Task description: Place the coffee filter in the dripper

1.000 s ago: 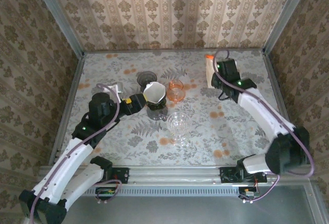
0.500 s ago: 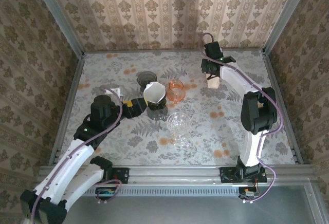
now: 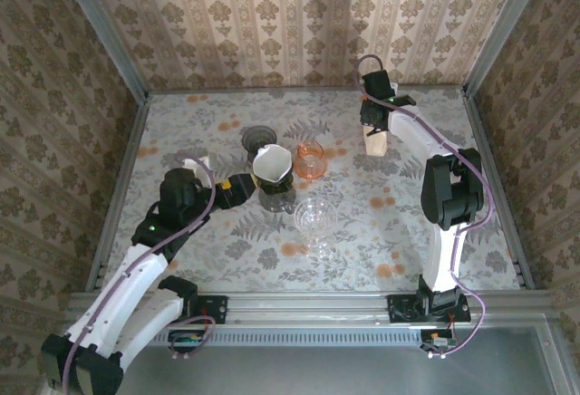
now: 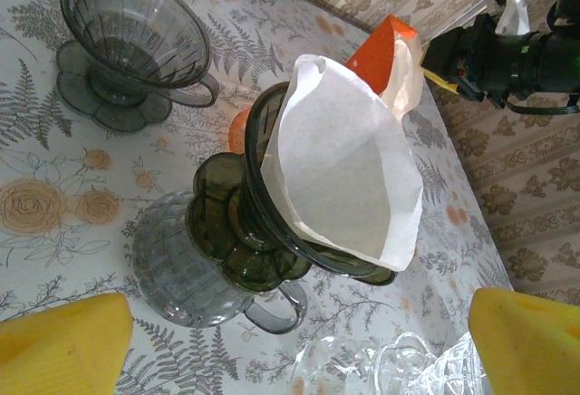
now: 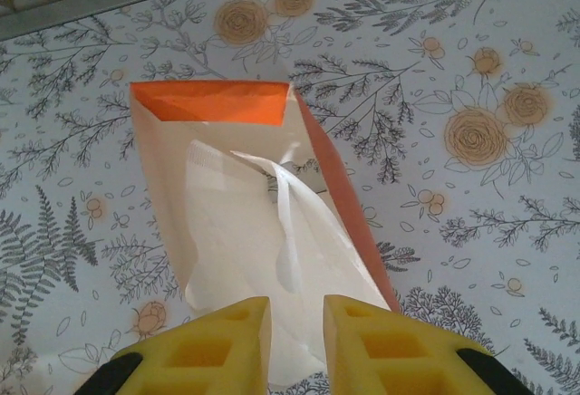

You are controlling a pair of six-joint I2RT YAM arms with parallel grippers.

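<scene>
A white paper coffee filter (image 4: 349, 168) sits open in the dark glass dripper (image 4: 263, 191), leaning out over its rim. The dripper stands on a smoky glass mug (image 4: 172, 264). From above, the filter (image 3: 272, 161) is at the table's middle. My left gripper (image 4: 299, 322) is open, its yellow fingers wide apart just short of the mug, and it holds nothing; from above the left gripper (image 3: 237, 187) is left of the mug. My right gripper (image 5: 296, 309) hovers over an orange-and-white filter bag (image 5: 217, 187), fingers a narrow gap apart with loose filter paper below.
A second dark dripper (image 4: 136, 42) stands behind the mug. An orange glass (image 3: 310, 158) is right of the filter. A clear cut-glass dripper (image 3: 314, 218) stands in front of the mug. The filter bag (image 3: 375, 141) lies at the back right near the wall.
My right arm has swung in from the right side and folded back, bringing its gripper over the filter bag. My left gripper has lowered slightly beside the dripper.
</scene>
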